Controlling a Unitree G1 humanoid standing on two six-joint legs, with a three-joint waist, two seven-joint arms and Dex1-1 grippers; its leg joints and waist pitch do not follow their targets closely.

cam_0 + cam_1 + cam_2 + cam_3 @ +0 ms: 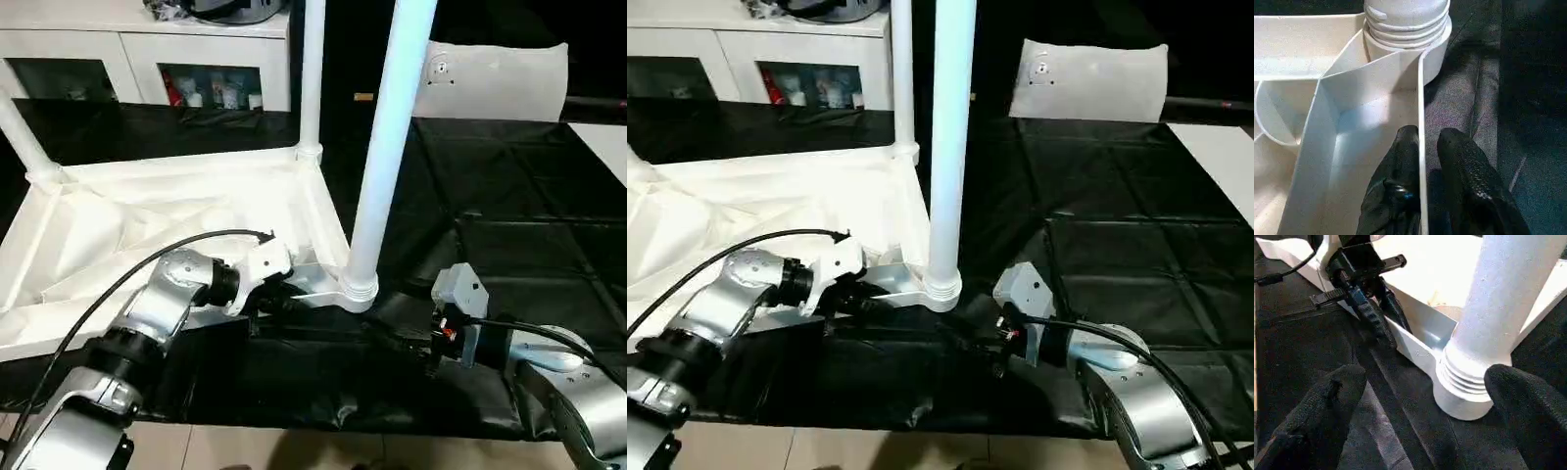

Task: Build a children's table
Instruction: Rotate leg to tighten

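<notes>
A black-covered work table (509, 225) fronts a white cabinet (127, 49) with glass doors; pale floor (294, 448) below.
</notes>
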